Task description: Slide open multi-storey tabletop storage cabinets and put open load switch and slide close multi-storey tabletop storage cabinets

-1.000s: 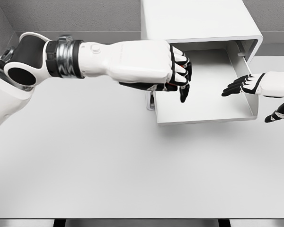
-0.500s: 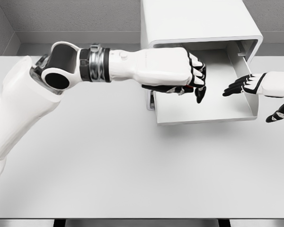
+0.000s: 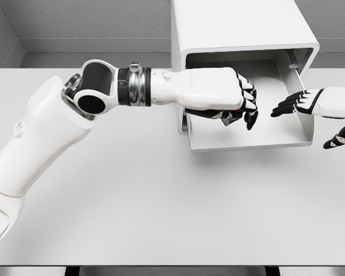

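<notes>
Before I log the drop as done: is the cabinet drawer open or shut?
Open. The drawer is slid out of the cabinet toward the camera, its floor exposed; the left hand is over it.

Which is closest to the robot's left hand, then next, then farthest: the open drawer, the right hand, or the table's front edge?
1. Open drawer: directly under the left hand.
2. Right hand: to its right, by the drawer's right wall.
3. Table's front edge: far below, at the picture's bottom.

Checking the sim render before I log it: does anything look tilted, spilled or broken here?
Nothing stands out. The cabinet sits square on the table, its drawer pulled out level. The left hand is over it, curled on a small object; the right hand waits open.
</notes>
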Available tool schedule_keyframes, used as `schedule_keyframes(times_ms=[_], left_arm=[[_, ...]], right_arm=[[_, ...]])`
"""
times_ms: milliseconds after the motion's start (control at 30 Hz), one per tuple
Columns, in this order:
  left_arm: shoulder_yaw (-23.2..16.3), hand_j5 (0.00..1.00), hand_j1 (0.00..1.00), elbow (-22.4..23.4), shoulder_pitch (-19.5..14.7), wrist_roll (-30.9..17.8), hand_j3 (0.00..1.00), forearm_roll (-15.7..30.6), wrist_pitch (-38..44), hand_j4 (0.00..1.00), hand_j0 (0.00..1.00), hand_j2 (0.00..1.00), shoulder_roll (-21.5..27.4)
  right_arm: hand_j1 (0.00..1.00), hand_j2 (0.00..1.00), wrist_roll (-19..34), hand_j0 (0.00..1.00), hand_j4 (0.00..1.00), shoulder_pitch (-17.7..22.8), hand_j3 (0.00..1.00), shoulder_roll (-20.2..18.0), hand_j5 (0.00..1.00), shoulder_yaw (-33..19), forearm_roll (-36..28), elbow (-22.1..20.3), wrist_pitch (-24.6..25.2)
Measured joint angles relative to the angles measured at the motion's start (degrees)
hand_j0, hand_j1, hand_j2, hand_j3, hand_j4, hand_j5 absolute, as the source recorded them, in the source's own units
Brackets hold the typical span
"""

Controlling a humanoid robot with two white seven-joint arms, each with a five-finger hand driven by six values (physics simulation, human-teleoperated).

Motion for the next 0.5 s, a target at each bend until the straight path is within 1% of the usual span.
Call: schedule_keyframes(times_ms=[100, 167, 233, 267, 500], left_arm=[[-0.01, 0.48, 0.48, 0.42, 0.00, 0.00, 0.48, -0.83, 0.00, 0.48, 0.48, 0.48, -0.08], [-0.01, 0.56, 0.56, 0.64, 0.00, 0.00, 0.56, -1.14, 0.01, 0.56, 0.56, 0.56, -0.13], [0.02, 0.68, 0.68, 0.75, 0.00, 0.01, 0.68, -1.51, 0.01, 0.68, 0.68, 0.68, -0.20], [0.04, 0.71, 0.71, 0.79, 0.00, 0.01, 0.71, -1.74, 0.01, 0.71, 0.71, 0.71, -0.26], [0.09, 0.78, 0.78, 0.86, -0.09, 0.01, 0.78, -2.28, 0.01, 0.78, 0.78, 0.78, -0.89]], right_arm=[[1.00, 1.00, 0.00, 1.00, 1.00, 0.00, 1.00, -0.04, 1.00, 0.00, 0.00, 0.00, 0.00], [1.00, 1.00, 0.00, 1.00, 1.00, 0.00, 1.00, -0.07, 1.00, 0.00, 0.00, 0.00, 0.00], [1.00, 1.00, 0.00, 1.00, 1.00, 0.00, 1.00, -0.19, 1.00, 0.00, 0.00, 0.00, 0.00], [1.00, 1.00, 0.00, 1.00, 1.00, 0.00, 1.00, -0.24, 1.00, 0.00, 0.00, 0.00, 0.00], [1.00, 1.00, 0.00, 1.00, 1.00, 0.00, 1.00, -0.34, 1.00, 0.00, 0.00, 0.00, 0.00]])
